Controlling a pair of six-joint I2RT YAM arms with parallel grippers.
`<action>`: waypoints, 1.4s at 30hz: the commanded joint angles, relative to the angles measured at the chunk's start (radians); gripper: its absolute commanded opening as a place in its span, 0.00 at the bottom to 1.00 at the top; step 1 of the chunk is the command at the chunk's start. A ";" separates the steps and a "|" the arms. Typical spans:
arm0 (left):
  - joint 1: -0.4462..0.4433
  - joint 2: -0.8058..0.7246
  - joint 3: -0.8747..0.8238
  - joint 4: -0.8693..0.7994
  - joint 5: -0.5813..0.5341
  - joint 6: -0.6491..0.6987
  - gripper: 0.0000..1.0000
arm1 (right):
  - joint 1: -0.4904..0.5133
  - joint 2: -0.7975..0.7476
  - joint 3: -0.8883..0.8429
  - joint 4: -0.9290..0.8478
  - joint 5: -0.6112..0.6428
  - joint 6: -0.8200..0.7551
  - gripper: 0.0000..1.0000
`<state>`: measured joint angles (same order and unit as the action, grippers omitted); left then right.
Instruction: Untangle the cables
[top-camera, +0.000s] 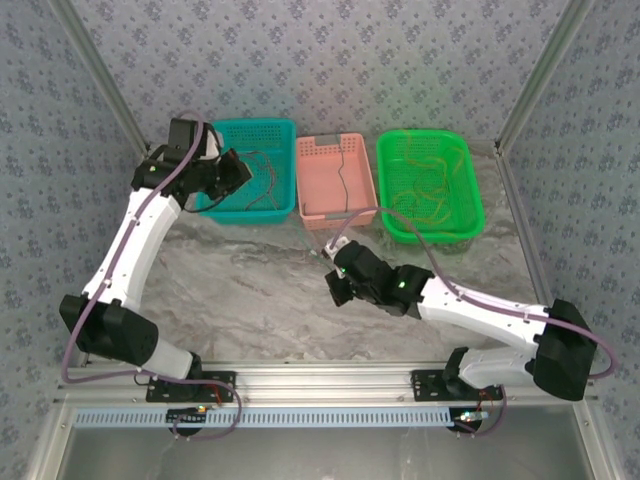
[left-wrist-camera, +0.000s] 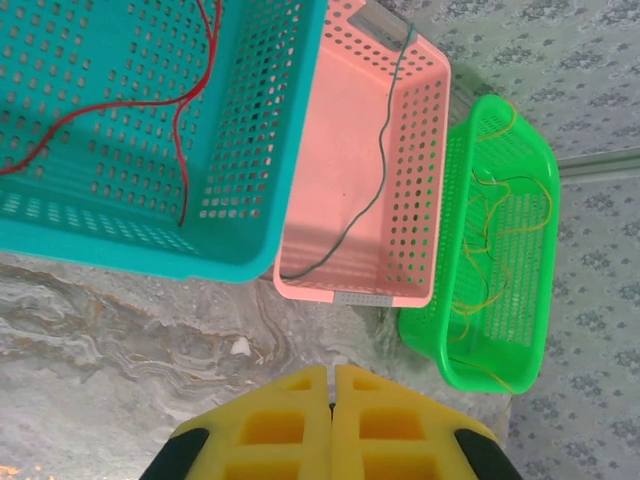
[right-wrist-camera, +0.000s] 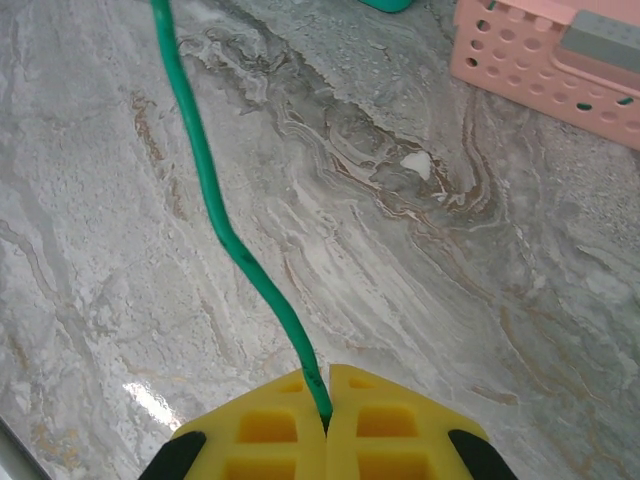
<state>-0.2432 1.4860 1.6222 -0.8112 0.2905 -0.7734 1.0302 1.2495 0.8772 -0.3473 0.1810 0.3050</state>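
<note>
My right gripper (right-wrist-camera: 327, 378) is shut on a green cable (right-wrist-camera: 215, 210), which rises from between the yellow fingers and leaves the wrist view at the top left. In the top view this gripper (top-camera: 338, 252) hovers over the marble table just in front of the pink basket (top-camera: 335, 222). A thin dark-green cable (left-wrist-camera: 380, 160) lies along the pink basket's floor. Red cables (left-wrist-camera: 180, 130) lie in the teal basket (top-camera: 255, 125). Yellow cables (left-wrist-camera: 490, 240) lie in the green basket (top-camera: 430, 236). My left gripper (left-wrist-camera: 332, 372) is shut with nothing in it, near the teal basket's left side (top-camera: 238, 170).
The three baskets stand side by side along the back of the marble table (top-camera: 250, 290). Metal frame posts (top-camera: 535, 75) and patterned walls enclose the back and sides. A small white chip (right-wrist-camera: 415, 163) marks the tabletop.
</note>
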 joint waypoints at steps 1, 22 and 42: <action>0.071 0.005 0.114 0.139 -0.178 0.039 0.00 | 0.068 0.050 -0.035 -0.292 0.076 -0.012 0.00; 0.189 0.068 0.313 0.089 -0.130 0.022 0.00 | 0.241 0.131 -0.049 -0.292 0.167 0.022 0.00; -0.096 -0.351 -0.184 0.120 -0.210 0.055 0.26 | -0.341 -0.102 0.258 -0.380 -0.124 0.002 0.00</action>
<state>-0.2829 1.1728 1.5280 -0.7109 0.1505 -0.7258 0.7654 1.0847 1.0695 -0.6815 0.1249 0.3576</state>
